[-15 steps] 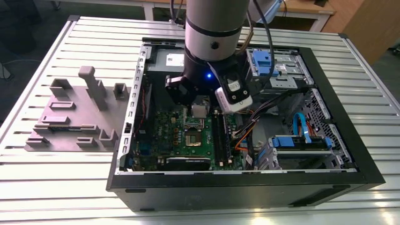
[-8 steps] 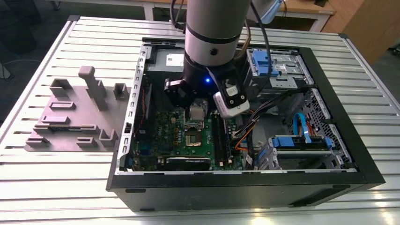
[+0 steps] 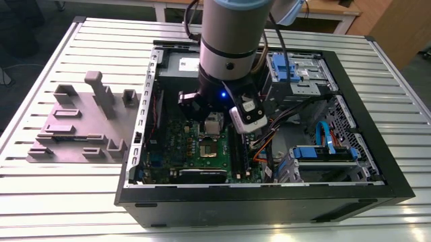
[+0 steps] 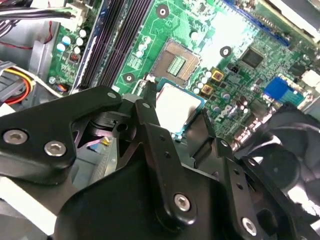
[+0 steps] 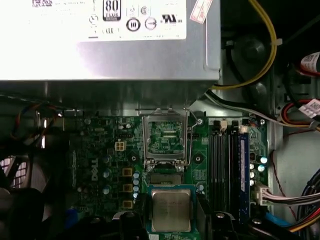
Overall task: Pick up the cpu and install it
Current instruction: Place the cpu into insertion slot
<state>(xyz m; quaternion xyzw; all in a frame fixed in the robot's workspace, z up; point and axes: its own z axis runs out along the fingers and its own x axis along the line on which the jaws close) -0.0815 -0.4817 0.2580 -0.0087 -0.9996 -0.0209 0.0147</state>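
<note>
The cpu (image 5: 171,210), a small square chip with a silver top and pale rim, sits between the black fingers of my gripper (image 5: 171,222), which is shut on it. In the second wrist view the cpu (image 4: 176,106) hangs just above the green motherboard, close beside the bare socket (image 4: 176,62), with one finger (image 4: 150,117) on each side. The socket's silver hinged frame (image 5: 165,136) stands open. In the exterior view my gripper (image 3: 214,125) is low inside the open computer case, right above the socket (image 3: 207,148).
A large grey box with a white label (image 5: 110,50) borders the board. Memory slots (image 5: 220,160), cable bundles (image 5: 280,195) and a black fan (image 4: 282,155) crowd the socket. Blue drive brackets (image 3: 291,68) stand in the case. A grey fixture plate (image 3: 81,131) lies at the exterior view's left.
</note>
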